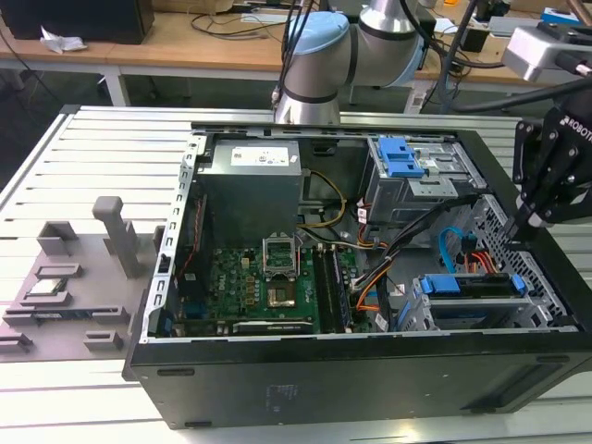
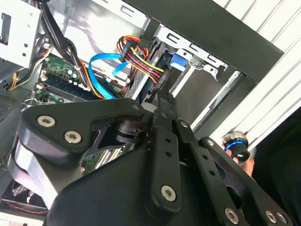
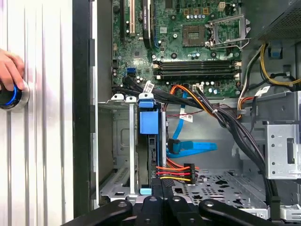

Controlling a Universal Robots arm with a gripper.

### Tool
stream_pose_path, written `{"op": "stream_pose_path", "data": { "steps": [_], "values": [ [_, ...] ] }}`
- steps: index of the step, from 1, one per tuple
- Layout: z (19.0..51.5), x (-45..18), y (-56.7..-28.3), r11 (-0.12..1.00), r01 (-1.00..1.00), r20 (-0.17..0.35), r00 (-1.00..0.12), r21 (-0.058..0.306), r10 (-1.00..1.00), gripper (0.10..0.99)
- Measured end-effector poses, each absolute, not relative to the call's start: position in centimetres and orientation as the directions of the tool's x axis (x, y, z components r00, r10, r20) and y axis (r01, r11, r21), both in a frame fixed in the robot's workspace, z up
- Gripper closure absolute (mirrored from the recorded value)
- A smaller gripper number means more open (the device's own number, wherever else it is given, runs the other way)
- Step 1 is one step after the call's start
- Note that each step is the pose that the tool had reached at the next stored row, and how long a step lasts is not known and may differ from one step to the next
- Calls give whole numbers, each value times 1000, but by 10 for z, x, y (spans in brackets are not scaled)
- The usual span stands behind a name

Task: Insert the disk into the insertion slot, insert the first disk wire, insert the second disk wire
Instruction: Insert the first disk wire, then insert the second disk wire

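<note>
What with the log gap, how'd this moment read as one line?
disk: in slot | gripper: near red-yellow wires | hand: on knob

Slatted metal counter (image 1: 102, 148) in a workshop.
At the far side stands a wooden desk (image 1: 185, 46) strewn with cables (image 1: 242, 20), dark floor (image 1: 65, 88) beneath it.

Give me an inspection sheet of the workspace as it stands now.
Surface: slatted metal table carrying the open computer case.
Job's things: the disk sits in the insertion slot.
Clutter: grey fixture blocks on the table at the exterior view's left.
Grippers: the gripper is at the disk's wire end.
Cables: the coloured wire bundle runs to the disk's edge by the gripper; seating cannot be told. The blue flat cable lies apart from the disk.
Surroundings: a hand on a blue-ringed button; workbench behind.
</note>
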State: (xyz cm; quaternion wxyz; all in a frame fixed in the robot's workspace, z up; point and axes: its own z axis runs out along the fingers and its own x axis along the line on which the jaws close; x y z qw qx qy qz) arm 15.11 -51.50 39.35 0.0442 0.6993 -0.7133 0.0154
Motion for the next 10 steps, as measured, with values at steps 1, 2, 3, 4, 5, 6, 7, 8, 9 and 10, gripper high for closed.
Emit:
{"op": "stream_pose_path", "data": {
  "steps": [1,2,3,4,5,6,7,8,9,10],
  "values": [
    [394,151,-515,22,-999,85,-18,40,-996,980],
    [394,151,-515,22,-999,85,-18,40,-996,980],
    [394,151,-515,22,-999,85,-18,40,-996,980],
    [394,151,-515,22,-999,85,-18,40,-996,980],
    [394,151,-515,22,-999,85,-18,40,-996,980],
    [394,151,-515,22,-999,85,-18,40,-996,914],
    [394,151,-515,22,-999,85,-18,40,-996,784],
    [394,151,-515,22,-999,85,-18,40,-996,784],
    [394,151,-515,21,-999,84,-18,40,-996,784],
    [393,151,-515,21,-999,83,-18,40,-996,784]
  ]
}}
